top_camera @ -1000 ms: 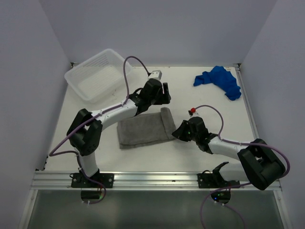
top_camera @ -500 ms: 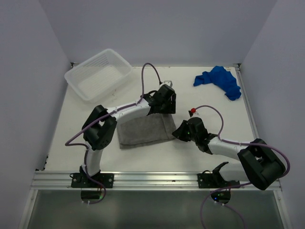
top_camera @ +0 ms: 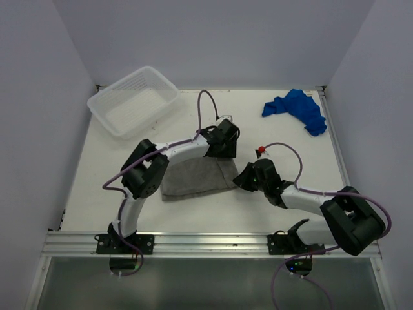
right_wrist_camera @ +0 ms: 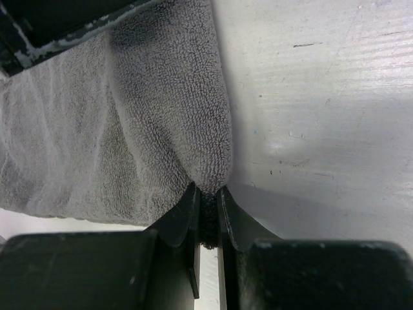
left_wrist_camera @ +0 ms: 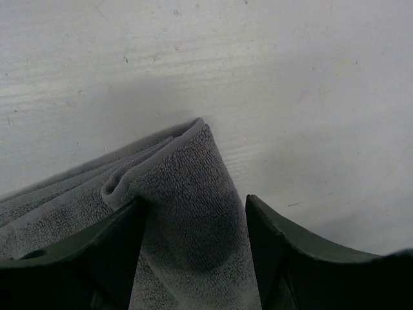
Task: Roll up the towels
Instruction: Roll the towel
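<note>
Top external view: grey towel folded flat on the table, right of the basket and nearer the arm bases.
Right gripper is pinched on the towel's right edge. The left gripper stands spread, straddling its far right corner. Blue towel lies crumpled far right of the basket, well apart from both grippers.

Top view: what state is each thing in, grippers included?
grey towel: folded flat, not yet rolled.
blue towel: crumpled, far right, untouched.
basket: upright, far left.
left gripper: open, straddling the grey towel's far right corner.
right gripper: shut on the grey towel's near right corner.
</note>
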